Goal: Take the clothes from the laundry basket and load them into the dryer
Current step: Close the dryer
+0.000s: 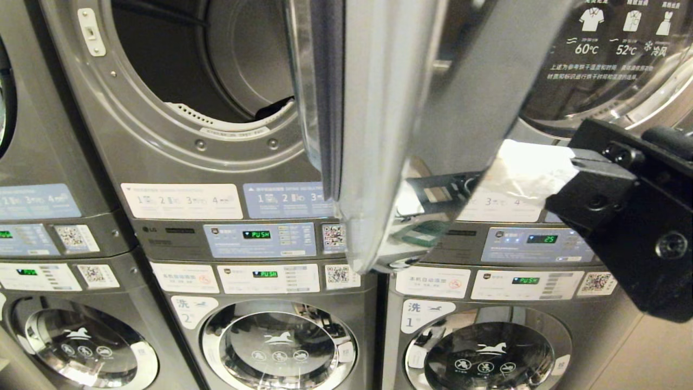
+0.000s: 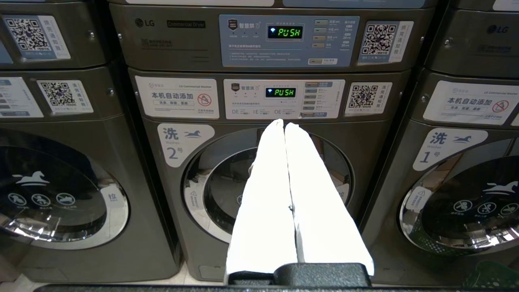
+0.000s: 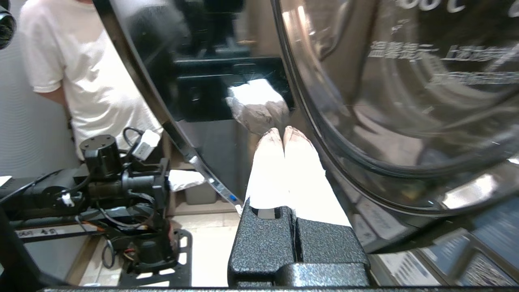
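Note:
The dryer is the upper machine, with its drum opening uncovered. Its round door stands swung out toward me. A dark bit of cloth shows at the drum's lower rim. My right gripper is shut and empty, its white fingertips at the outer face of the open door; whether they touch it I cannot tell. The right gripper faces its own reflection there. My left gripper is shut, empty, parked low before washer 2. A green mesh corner of the laundry basket shows beside washer 1.
Stacked grey LG machines fill the wall, with neighbouring dryer doors shut. Control panels sit under the open dryer. A person in a white T-shirt stands behind the robot. Part of the robot's own frame and cabling is low on that side.

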Robot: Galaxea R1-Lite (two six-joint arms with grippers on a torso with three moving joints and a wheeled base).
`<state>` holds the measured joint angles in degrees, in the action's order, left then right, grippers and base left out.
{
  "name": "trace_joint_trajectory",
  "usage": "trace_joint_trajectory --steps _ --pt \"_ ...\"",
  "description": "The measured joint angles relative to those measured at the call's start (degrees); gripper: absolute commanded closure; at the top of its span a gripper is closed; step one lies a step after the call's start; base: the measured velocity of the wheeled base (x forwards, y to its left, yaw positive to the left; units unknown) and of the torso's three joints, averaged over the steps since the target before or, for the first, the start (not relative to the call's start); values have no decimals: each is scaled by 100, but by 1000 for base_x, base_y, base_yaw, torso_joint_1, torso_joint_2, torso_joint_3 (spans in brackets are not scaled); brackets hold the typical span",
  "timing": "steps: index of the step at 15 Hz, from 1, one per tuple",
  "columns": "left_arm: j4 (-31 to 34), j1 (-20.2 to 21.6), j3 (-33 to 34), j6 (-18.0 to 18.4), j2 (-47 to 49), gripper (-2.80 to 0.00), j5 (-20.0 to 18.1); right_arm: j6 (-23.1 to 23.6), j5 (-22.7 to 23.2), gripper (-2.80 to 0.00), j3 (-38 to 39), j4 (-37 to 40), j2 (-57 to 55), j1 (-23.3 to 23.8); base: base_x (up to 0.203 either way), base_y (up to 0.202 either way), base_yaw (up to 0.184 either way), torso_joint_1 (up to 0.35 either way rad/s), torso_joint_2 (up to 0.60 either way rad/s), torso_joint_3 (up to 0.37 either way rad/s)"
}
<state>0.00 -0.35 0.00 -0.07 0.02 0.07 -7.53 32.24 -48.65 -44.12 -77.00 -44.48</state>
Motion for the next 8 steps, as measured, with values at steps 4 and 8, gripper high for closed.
trace_joint_trajectory --steps 4,8 --pt "0 -2 0 2 0 0 0 156 -437 0 -602 -222 -744 -764 0 0 0 0 0 0" --pt "0 -2 0 5 0 0 0 200 -1355 0 -1923 -784 -2099 -1415 0 0 0 0 0 0"
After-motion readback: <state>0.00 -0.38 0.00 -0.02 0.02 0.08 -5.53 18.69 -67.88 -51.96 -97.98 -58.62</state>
